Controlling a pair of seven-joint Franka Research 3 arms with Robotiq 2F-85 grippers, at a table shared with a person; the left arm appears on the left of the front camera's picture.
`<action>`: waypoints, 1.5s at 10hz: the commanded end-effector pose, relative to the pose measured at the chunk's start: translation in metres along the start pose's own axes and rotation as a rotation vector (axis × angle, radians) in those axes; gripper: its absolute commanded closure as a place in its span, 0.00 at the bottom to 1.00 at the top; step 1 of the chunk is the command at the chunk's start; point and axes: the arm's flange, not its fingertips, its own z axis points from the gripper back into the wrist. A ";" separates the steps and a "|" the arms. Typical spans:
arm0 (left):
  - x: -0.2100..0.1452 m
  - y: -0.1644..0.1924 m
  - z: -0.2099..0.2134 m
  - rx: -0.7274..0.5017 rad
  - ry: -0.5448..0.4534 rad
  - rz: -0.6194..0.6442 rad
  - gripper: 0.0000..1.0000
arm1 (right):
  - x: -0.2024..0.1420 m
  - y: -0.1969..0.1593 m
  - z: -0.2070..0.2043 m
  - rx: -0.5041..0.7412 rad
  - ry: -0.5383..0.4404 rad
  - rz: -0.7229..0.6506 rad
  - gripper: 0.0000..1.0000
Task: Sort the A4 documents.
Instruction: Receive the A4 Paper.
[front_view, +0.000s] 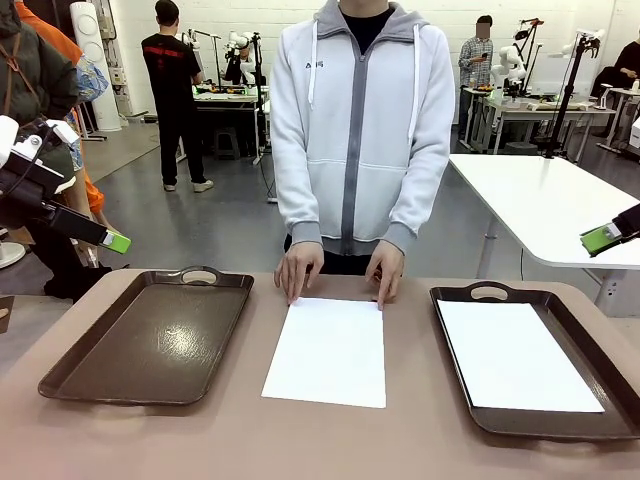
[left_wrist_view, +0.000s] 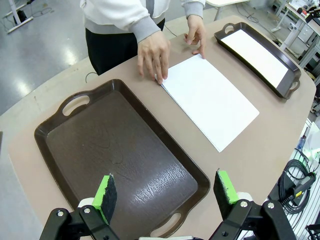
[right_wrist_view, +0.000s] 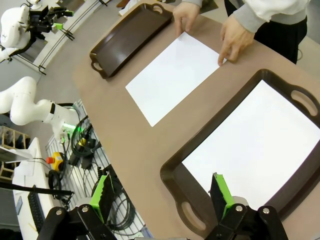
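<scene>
Both arms hang over the table's near side; the left gripper hovers above the left tray, green pads spread wide and nothing between them; the right gripper is just as wide and just as empty, poised over the near end of the right tray. One A4 sheet lies flat inside that right tray, so by the look of it one document is sorted; a small stack of A4 sheets lies on the bare table between the two trays, squared up lengthwise; the person holds its far edge down, one hand at one far corner and the other hand at the opposite one (fingertips only, touching the paper). The left tray shows just its glossy brown floor; my read is that the sorting is barely begun, with the middle stack waiting to go into a tray; whether more documents follow, I can't tell.
</scene>
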 end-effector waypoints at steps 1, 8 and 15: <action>-0.001 0.003 -0.001 -0.012 -0.003 -0.006 0.00 | 0.000 0.000 -0.002 0.009 0.001 0.005 0.00; -0.001 0.003 -0.001 -0.012 -0.003 -0.006 0.00 | 0.000 0.000 -0.002 0.009 0.001 0.005 0.00; -0.001 0.003 -0.001 -0.012 -0.003 -0.006 0.00 | 0.000 0.000 -0.002 0.009 0.001 0.005 0.00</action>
